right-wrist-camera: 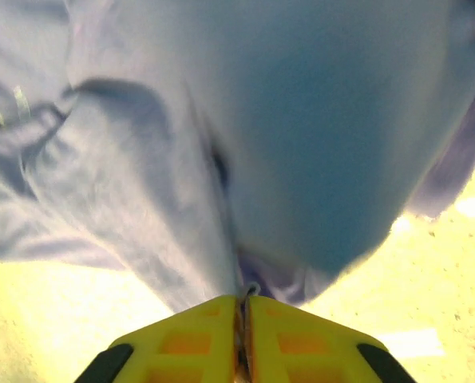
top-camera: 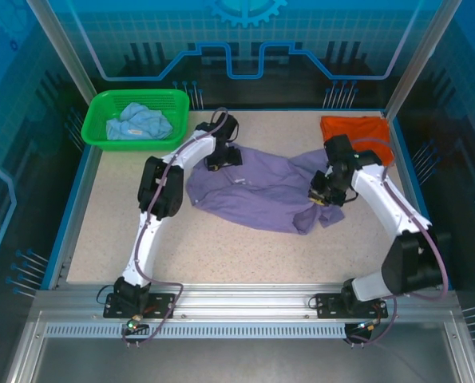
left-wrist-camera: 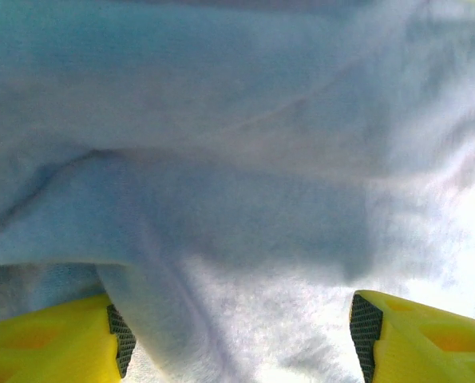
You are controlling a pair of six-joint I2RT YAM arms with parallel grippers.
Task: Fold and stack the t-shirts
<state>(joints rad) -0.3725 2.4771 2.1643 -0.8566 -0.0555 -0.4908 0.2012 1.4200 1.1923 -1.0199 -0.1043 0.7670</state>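
1. From my remote station, the lavender-purple t-shirt (top-camera: 253, 191) lay crumpled across the middle of the speckled table (top-camera: 117, 231), spread between the two arms.
2. The left gripper (top-camera: 221, 159) sat low on the shirt's far left edge. In the left wrist view its yellow fingers (left-wrist-camera: 45, 343) stood wide apart, with pale cloth (left-wrist-camera: 237, 159) bunched between and ahead of them. I could not tell whether the pads touched it.
3. The right gripper (top-camera: 323, 198) was raised above the table at the shirt's right edge, where the fabric gathered into a bunch. In the right wrist view the fingers (right-wrist-camera: 189, 339) were pressed almost together, pinching a thin fold of the lavender cloth (right-wrist-camera: 245, 291) at their tips.
4. The bright orange t-shirt (top-camera: 357, 129) lay flat in the far right corner of the table, apart from the lavender one.
5. The light blue t-shirt (top-camera: 139, 124) sat rumpled inside a green basket (top-camera: 141, 94) at the far left corner.
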